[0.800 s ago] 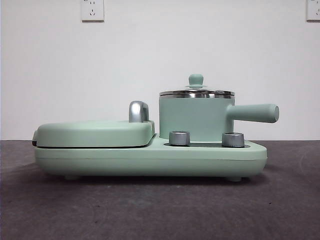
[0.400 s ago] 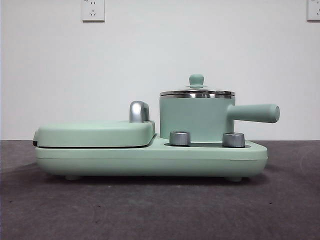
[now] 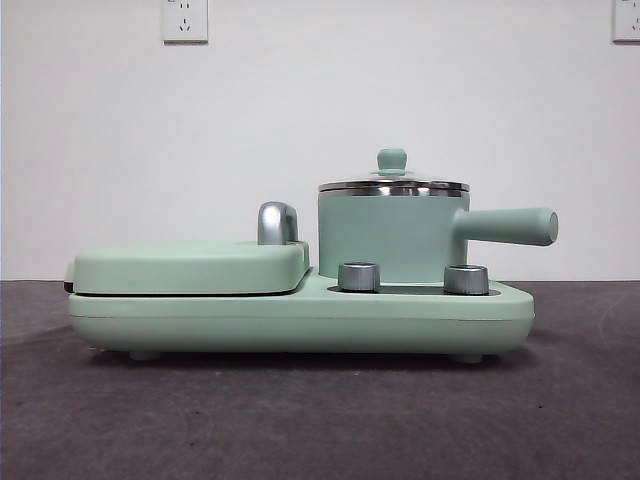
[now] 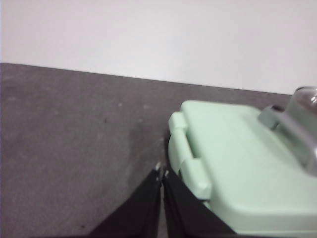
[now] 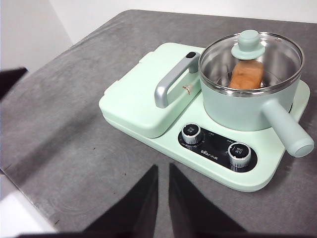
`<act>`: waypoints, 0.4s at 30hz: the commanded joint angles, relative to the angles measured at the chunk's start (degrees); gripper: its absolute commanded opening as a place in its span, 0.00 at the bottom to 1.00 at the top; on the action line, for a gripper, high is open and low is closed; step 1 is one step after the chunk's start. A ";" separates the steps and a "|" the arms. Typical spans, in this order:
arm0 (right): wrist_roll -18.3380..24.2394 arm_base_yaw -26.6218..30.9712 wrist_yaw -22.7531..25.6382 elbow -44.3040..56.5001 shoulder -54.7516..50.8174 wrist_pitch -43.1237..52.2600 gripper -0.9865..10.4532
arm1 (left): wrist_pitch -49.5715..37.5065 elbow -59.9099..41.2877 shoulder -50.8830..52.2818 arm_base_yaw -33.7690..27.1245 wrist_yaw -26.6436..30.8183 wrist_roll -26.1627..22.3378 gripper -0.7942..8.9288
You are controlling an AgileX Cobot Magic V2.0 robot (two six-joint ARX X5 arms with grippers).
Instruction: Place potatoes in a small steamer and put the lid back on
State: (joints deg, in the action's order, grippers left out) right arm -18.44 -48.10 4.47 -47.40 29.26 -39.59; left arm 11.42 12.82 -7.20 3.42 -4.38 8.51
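Note:
The small steamer (image 3: 392, 235) stands on the right of the mint-green cooker base, its stubby handle (image 3: 510, 226) pointing right. The glass lid (image 3: 393, 186) sits on its rim, green knob up. In the right wrist view the orange-brown potato (image 5: 246, 74) lies inside the steamer (image 5: 242, 106), seen through the lid (image 5: 249, 42). My right gripper (image 5: 163, 171) is shut and empty, high above the table in front of the cooker's dials. My left gripper (image 4: 162, 171) is shut and empty, beside the end of the griddle cover (image 4: 237, 163). Neither gripper shows in the front view.
The flat green griddle cover (image 3: 190, 265) with its chrome handle (image 3: 277, 222) fills the left of the base (image 3: 300, 318). Two steel dials (image 3: 359, 276) stand at the base's front. The cooker rests on a dark grey tabletop (image 3: 320, 420), with a white wall behind.

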 commanded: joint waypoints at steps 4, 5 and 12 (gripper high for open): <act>0.00 -0.52 0.04 -0.37 0.13 0.61 0.11 | -4.13 -7.65 2.62 -1.05 0.59 1.22 0.09; 0.00 -0.52 0.04 -0.37 0.13 0.61 0.11 | -4.15 -8.31 3.02 -1.18 0.63 1.22 0.09; 0.00 -0.52 0.04 -0.37 0.13 0.61 0.11 | -2.99 -12.11 7.19 -1.27 1.95 1.18 0.09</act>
State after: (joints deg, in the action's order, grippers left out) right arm -18.44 -48.10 4.47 -47.40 29.26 -39.59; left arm 9.06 1.87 -0.40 2.26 -2.74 9.69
